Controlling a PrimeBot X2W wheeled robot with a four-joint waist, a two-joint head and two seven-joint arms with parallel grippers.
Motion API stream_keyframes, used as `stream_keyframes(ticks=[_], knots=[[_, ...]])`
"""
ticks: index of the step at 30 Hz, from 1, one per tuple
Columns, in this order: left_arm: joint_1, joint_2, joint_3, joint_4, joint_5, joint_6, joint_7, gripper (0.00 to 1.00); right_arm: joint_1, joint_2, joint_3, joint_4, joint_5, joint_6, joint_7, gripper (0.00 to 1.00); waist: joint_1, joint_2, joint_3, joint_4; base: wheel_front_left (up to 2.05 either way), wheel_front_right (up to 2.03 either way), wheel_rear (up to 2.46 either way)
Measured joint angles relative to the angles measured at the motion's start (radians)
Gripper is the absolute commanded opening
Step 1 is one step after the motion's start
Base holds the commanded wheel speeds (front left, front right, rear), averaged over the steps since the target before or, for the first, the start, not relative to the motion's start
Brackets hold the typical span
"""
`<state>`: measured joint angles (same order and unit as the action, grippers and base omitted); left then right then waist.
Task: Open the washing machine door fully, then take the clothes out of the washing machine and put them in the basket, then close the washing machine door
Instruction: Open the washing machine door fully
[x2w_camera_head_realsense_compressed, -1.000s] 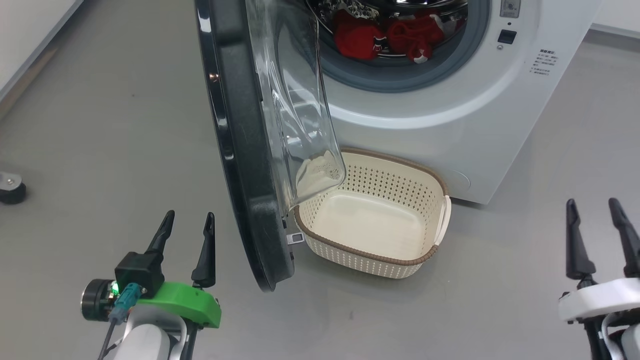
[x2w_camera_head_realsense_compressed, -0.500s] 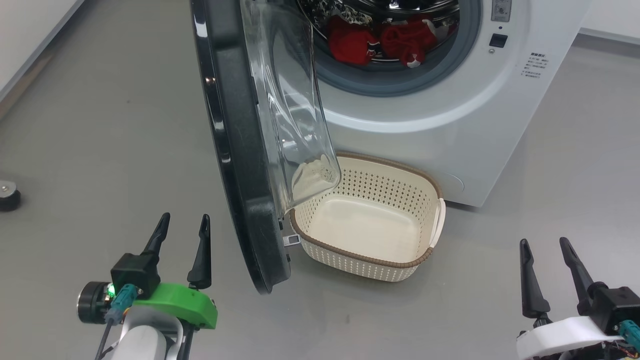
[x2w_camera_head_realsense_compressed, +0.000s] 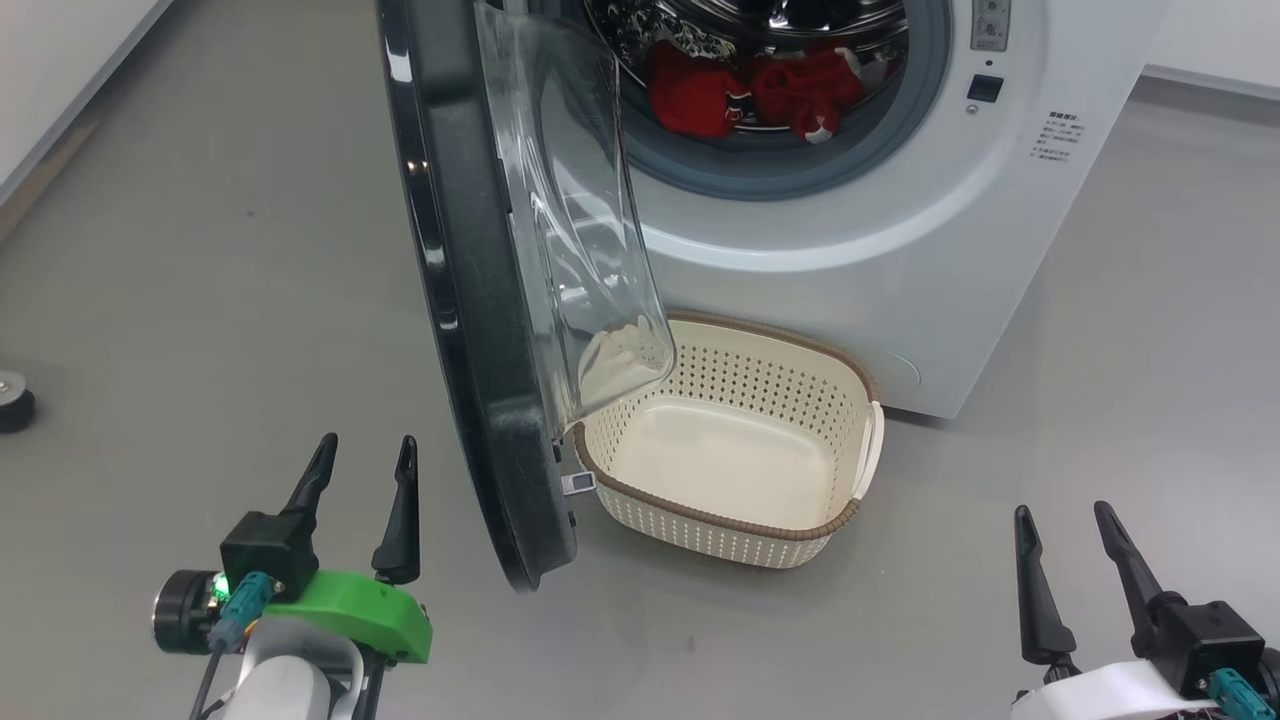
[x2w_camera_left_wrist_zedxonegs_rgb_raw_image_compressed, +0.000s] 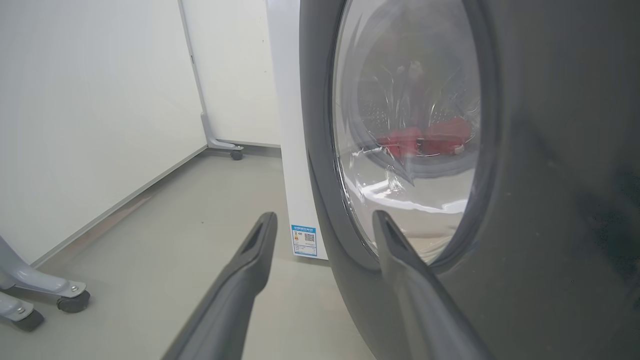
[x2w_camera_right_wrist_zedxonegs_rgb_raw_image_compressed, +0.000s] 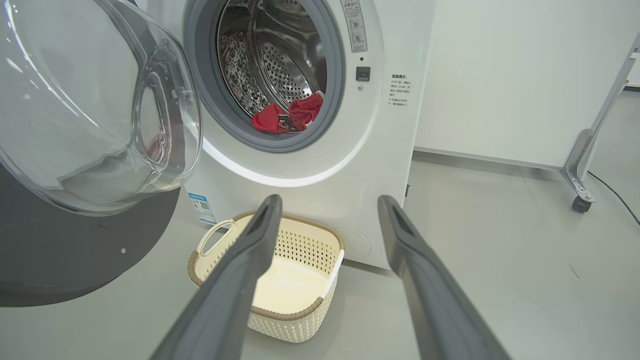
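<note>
Currently we find the washing machine door (x2w_camera_head_realsense_compressed: 470, 300) just beside our released left hand (x2w_camera_head_realsense_compressed: 367, 440); right hand (x2w_camera_head_realsense_compressed: 1062, 508) released, apart.

Lab: bare grey floor (x2w_camera_head_realsense_compressed: 180, 250), castored white partitions (x2w_camera_right_wrist_zedxonegs_rgb_raw_image_compressed: 500, 75).

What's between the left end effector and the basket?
The open washing machine door stands between the left end effector and the basket, in the head view.

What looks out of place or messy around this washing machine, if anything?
Nothing stands out. The washing machine door hangs open and intact, the red clothes lie in the drum, and the basket sits upright and empty on the floor before the washing machine. No spill shows.
</note>
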<state>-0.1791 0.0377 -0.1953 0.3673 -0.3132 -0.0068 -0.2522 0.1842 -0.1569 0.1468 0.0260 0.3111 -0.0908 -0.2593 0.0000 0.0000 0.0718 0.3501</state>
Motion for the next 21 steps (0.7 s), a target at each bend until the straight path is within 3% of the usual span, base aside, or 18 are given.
stream_keyframes(ticks=[11, 12, 13, 14, 21], knots=[[0.0, 0.0, 0.002, 0.007, 0.007, -0.008, 0.0, 1.0, 0.016, 0.023, -0.016, -0.006, -0.014, 0.0, 0.0, 1.0, 0.0, 0.0, -0.005, -0.002, 0.0, 0.0, 0.0], [0.0, 0.0, 0.002, 0.007, 0.007, -0.008, 0.0, 0.77, 0.016, 0.023, -0.016, -0.006, -0.014, 0.0, 0.0, 1.0, 0.0, 0.0, -0.005, -0.002, 0.0, 0.0, 0.0], [0.0, 0.0, 0.003, 0.007, 0.007, -0.008, 0.0, 0.31, 0.017, 0.025, -0.017, -0.007, -0.015, 0.0, 0.0, 1.0, 0.0, 0.0, -0.005, -0.002, 0.0, 0.0, 0.0], [0.0, 0.0, 0.003, 0.008, 0.008, -0.009, 0.0, 0.0, 0.02, 0.027, -0.019, -0.008, -0.015, 0.0, 0.0, 1.0, 0.0, 0.0, -0.006, -0.002, 0.0, 0.0, 0.0], [0.001, 0.0, 0.003, 0.012, 0.017, -0.009, 0.0, 0.0, 0.029, 0.032, -0.03, -0.012, -0.027, 0.002, 0.0, 1.0, 0.0, 0.0, -0.007, -0.003, 0.0, 0.0, 0.0]])
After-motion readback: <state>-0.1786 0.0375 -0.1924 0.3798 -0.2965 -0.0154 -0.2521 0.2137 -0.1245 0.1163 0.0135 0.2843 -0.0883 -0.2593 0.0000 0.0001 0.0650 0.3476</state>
